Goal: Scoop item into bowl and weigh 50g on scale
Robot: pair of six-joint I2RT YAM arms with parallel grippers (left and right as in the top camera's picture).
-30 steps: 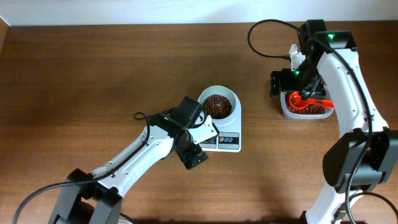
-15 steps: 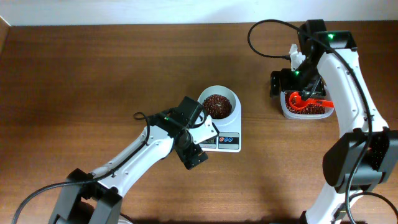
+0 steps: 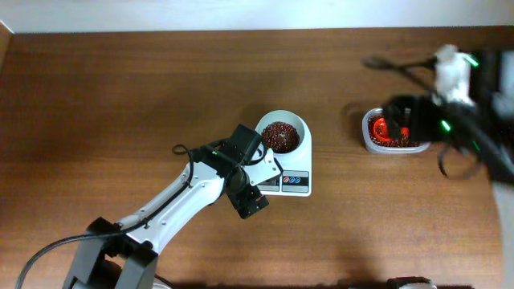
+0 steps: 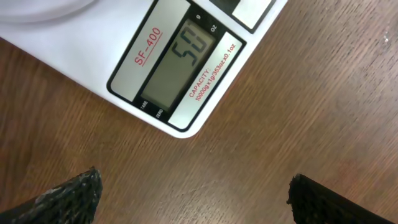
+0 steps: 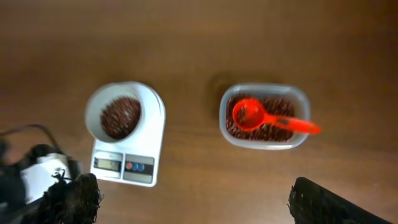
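1. Beans [image 3: 280, 135] lie heaped in the white bowl [image 3: 299, 123], which sits on the scale [image 3: 294, 183], on the half away from its display [image 4: 177, 68].
2. The display seems to read 50, so I judge the weighing step reached. The next move calls only for checking that figure and keeping both arms off the scale.
3. The left tool [image 4: 196, 200] hangs released and empty just off the scale's display corner, not touching it.
4. The right tool [image 5: 196, 202] is spread wide and empty, high above the clear tub. The orange scoop [image 5: 268, 119] lies in the clear tub [image 5: 303, 99], well apart from the scale on the right arm's side.
5. Bare desk [image 3: 120, 96] surrounds the scale, giving both arms room to pull away, and the desk's far edge is well clear of it.
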